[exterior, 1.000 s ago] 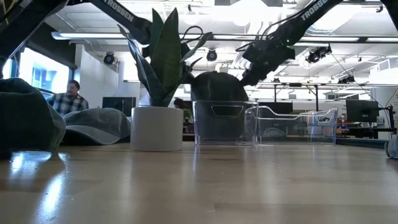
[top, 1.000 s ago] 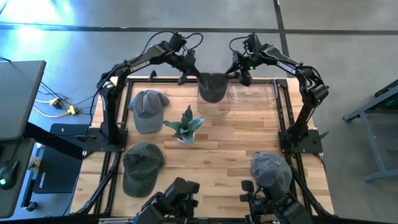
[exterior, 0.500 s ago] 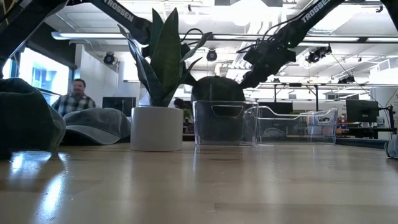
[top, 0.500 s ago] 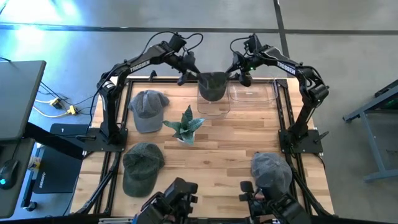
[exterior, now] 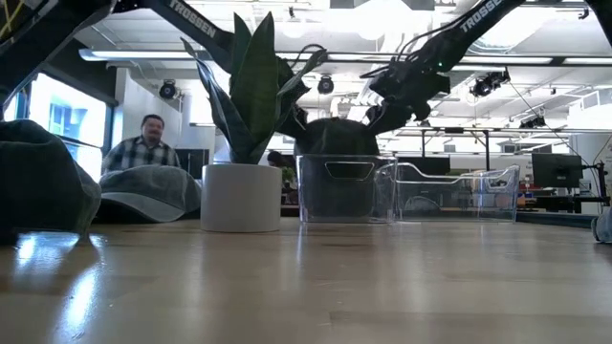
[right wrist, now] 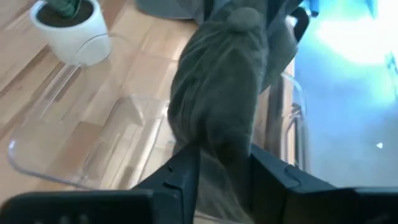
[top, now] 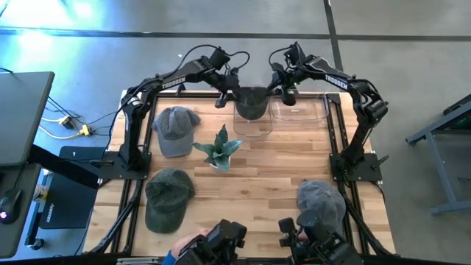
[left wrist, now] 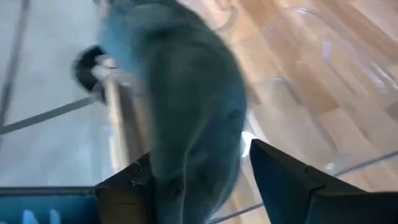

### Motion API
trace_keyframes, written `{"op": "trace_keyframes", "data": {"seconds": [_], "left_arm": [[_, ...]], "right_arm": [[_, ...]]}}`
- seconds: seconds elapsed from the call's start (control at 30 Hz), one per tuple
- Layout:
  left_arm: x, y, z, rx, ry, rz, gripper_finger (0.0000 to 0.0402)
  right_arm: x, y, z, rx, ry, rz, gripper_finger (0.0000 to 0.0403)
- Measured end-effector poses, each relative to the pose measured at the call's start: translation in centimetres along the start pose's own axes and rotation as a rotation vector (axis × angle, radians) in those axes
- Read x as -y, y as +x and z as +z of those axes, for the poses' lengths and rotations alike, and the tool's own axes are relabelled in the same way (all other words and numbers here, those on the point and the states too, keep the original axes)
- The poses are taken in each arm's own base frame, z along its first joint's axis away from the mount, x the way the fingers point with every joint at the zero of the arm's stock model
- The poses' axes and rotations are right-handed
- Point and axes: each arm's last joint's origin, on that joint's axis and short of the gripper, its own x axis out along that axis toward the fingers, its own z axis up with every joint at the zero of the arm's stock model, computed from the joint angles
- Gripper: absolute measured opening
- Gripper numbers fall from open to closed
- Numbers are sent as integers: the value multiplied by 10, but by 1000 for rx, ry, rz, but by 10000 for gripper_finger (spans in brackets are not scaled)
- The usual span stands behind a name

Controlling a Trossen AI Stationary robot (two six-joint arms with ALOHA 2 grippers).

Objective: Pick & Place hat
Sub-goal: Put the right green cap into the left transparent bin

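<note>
The dark grey-green fabric hat (top: 252,102) sits in the left clear plastic bin (top: 254,126) at the table's (top: 280,165) far edge. The left gripper (top: 221,99) looks released beside it; the right gripper (right wrist: 217,163) pinches the hat's fabric.

Bright ceiling strip lights are flooding the low view, blowing out to white near the top centre, and the tabletop (exterior: 306,287) is throwing back a soft sheen — strongest at the near left. In the high view, a pale blue glare is washing over the floor (top: 44,29) at the top left. The left wrist view is smearing heavily with motion blur — the hat (left wrist: 186,106) is reading as a soft teal mass. The right wrist view is burning out to cyan-white at one corner.
</note>
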Motion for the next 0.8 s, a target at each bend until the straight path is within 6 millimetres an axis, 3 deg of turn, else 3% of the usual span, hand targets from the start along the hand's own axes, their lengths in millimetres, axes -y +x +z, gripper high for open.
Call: {"op": "trace_keyframes", "data": {"seconds": [0.3,0.63,0.8], "left_arm": [[3,-3,7,75,31,-48,195],[2,-4,8,68,38,-34,195],[0,-5,7,49,40,-5,195]], "right_arm": [[-6,-7,-9,7,49,82,6],[-2,-9,-9,21,142,55,27],[0,-13,-12,46,171,60,80]]}}
